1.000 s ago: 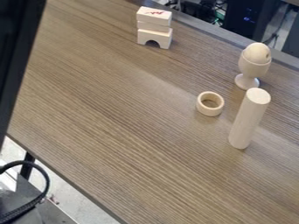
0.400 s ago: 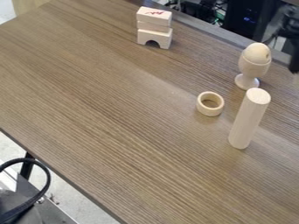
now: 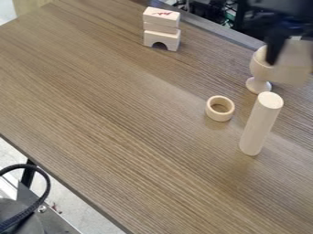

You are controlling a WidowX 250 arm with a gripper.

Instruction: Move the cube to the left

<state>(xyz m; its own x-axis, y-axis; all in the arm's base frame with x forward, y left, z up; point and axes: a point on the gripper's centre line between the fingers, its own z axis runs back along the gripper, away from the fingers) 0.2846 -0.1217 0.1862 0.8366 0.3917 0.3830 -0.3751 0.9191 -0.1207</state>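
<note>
Camera view: we see the black claw [image 3: 292, 60] at the upper right, its fingers parted about as wide as the pale cube [image 3: 294, 72] it grips. Both are blurred, and we cannot make out the far finger clearly. We find the cube raised over the table [image 3: 122, 119], partly hiding the egg cup [image 3: 259, 85]. Nearer us stands a wooden cylinder [image 3: 260, 125], with a ring [image 3: 220, 109] just beside it.
</note>
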